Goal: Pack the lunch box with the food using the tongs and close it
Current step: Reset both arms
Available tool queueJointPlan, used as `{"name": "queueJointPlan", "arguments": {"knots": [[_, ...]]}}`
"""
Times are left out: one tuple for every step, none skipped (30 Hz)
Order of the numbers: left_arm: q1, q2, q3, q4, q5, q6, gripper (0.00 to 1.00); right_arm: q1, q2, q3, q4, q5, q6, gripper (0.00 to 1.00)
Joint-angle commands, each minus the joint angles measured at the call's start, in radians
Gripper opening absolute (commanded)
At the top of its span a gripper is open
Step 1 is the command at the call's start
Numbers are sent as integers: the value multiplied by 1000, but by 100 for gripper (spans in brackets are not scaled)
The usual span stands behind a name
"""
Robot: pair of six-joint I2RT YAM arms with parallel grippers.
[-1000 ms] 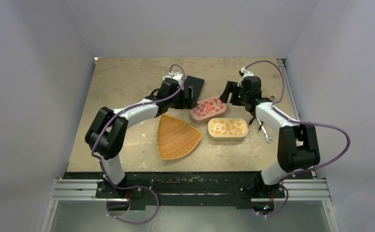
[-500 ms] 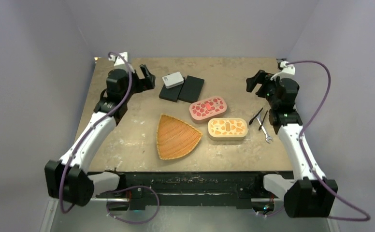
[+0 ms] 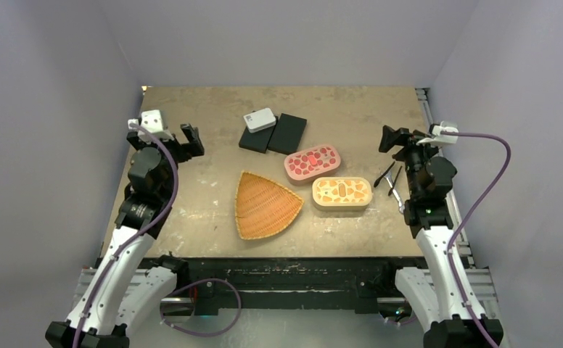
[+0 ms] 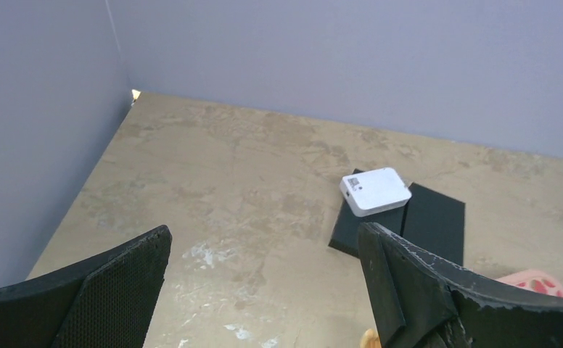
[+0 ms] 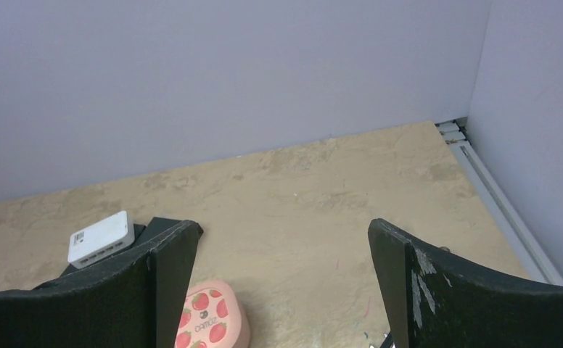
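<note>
Nearest, the orange wicker tray (image 3: 265, 207) shows no food on it, and the orange lunch box (image 3: 342, 193) just right of it wears its lid. Right of that box the tongs (image 3: 385, 175) lie on the surface (image 3: 191, 210), just beside a small silver tool (image 3: 397, 199). Farther back the pink lunch box (image 3: 313, 161) is lidded too, so any food is hidden. The left claw (image 3: 190, 139) and right claw (image 3: 392, 138) hang released, grasping nothing, out at the side edges. Packing and closing look done; the next move likely calls only for checking that both lids sit flush.
</note>
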Motion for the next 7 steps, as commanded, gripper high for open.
{"name": "queueJointPlan", "arguments": {"knots": [[-4,46,5,-14,-42,37,99,3,-10,4,78,27,-32,90],[-4,53,6,-18,-43,40,99,4,-11,6,75,28,-32,90],[-4,58,7,-24,-40,47,99,4,-14,8,72,28,-33,90],[-4,64,8,-30,-39,51,99,4,-15,8,69,30,-34,90],[-4,69,12,-36,-40,50,99,3,-16,8,69,30,-35,90],[-4,72,16,-44,-46,44,99,4,-18,7,70,30,-35,91],[-4,71,19,-44,-47,41,99,3,-17,8,70,30,-35,91]]}}
